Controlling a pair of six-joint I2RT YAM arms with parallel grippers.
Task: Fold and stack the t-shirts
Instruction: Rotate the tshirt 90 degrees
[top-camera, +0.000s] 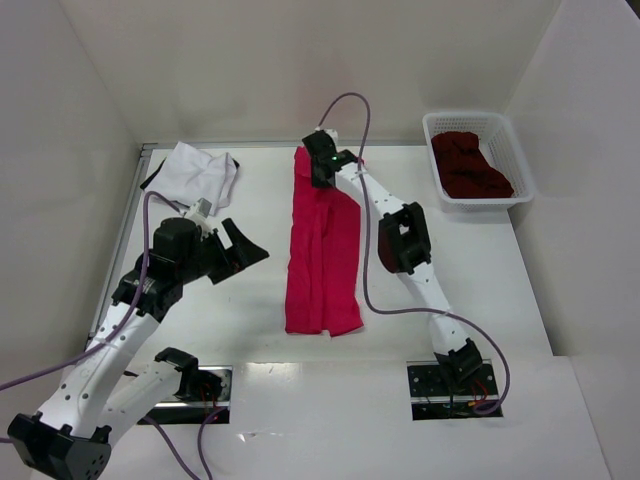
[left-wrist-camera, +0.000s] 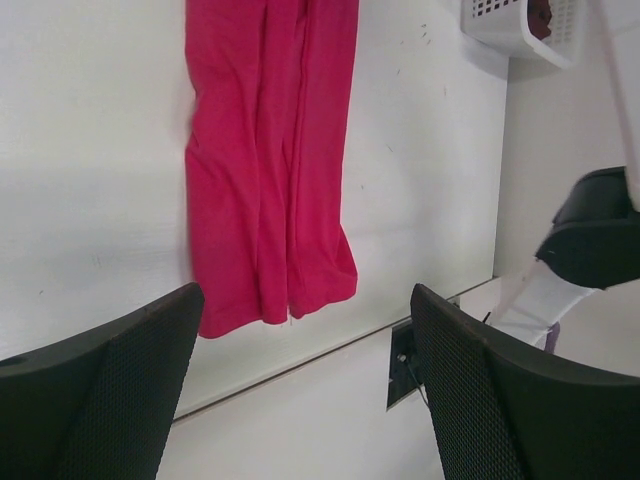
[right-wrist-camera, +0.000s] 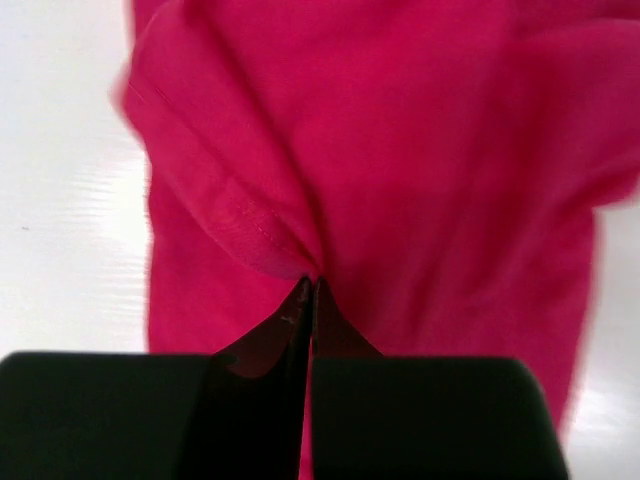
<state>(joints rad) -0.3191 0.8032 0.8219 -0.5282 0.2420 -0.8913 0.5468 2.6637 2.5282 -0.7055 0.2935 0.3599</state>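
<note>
The right claw (right-wrist-camera: 310, 288) clamps a fold at the far end of the red shirt (top-camera: 322, 250), a long strip lying mid-tabletop (top-camera: 240, 320). The left claw (top-camera: 243, 252) hangs wide and empty beside it.

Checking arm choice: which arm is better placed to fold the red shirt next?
Right. The right gripper is shut on the red shirt at its far end; the left gripper hangs open, off the cloth.
</note>
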